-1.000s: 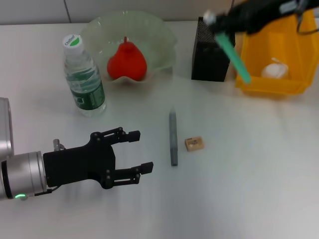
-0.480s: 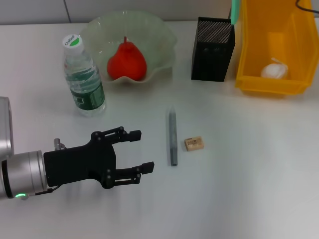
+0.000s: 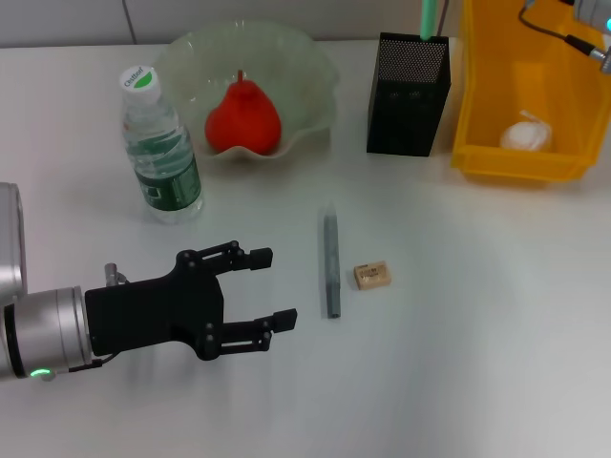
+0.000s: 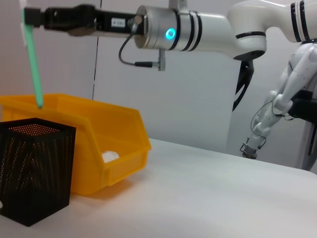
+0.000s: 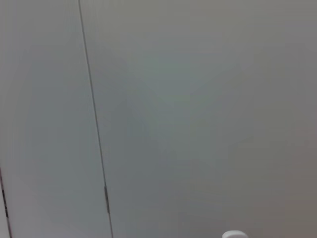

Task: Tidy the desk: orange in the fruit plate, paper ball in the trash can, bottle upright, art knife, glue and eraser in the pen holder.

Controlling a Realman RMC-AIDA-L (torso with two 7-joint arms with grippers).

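Nearest, the left gripper [image 3: 256,289] hovers low over the table with its fingers spread wide and nothing in them. Just at its 3 o'clock lie the art knife [image 3: 330,264] and then the eraser [image 3: 371,276], a little apart. Farther off stand the bottle [image 3: 158,148] at 11 o'clock, the orange [image 3: 243,119] in the fruit plate [image 3: 310,67] at 12, and at 1 o'clock the pen holder [image 3: 408,93] beside the trash can [image 3: 496,162] with the paper ball [image 3: 526,135] inside, while the right gripper [image 4: 30,16] pinches the glue [image 4: 33,69] upright, its tip just above the pen holder.
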